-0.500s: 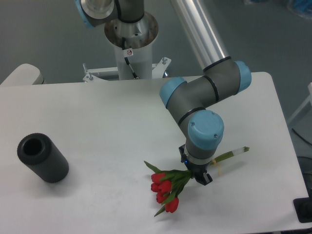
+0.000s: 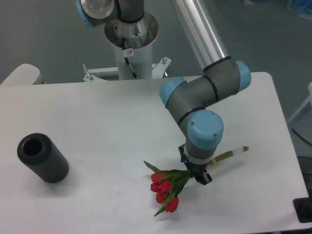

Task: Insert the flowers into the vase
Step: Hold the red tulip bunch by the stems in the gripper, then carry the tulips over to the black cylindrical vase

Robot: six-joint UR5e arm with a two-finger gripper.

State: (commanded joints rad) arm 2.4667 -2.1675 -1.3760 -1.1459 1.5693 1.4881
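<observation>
1. Hand is sitting down over the flowers on the table; gripper closed on the stems.
2. Buds are lying left of hand; vase far left.
3. Light, floppy, crushable: grip stems.

- A white table is carrying everything.
- The vase is standing upright near the table's left edge.
- The flowers are lying well right of the vase.
</observation>
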